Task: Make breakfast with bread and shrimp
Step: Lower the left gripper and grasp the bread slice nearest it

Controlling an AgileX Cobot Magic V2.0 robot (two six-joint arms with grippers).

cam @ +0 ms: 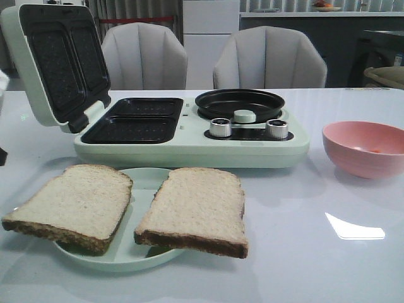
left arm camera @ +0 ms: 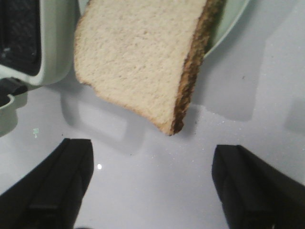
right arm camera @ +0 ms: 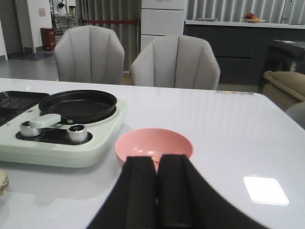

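The left gripper [left arm camera: 152,191] has its jaws spread wide, holding nothing, above bare tabletop [left arm camera: 143,171] just short of a bread slice [left arm camera: 138,57]. The right gripper [right arm camera: 157,191] has its jaws pressed together, empty, near the pink bowl [right arm camera: 154,145]. Both bread slices [cam: 196,208] overhang a pale green plate [cam: 126,255] before the breakfast maker [cam: 189,142].

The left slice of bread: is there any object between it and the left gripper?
Nothing visible. In the left wrist view, the left gripper is open over bare table, and the left slice of bread overhangs the plate toward it, with no object between.
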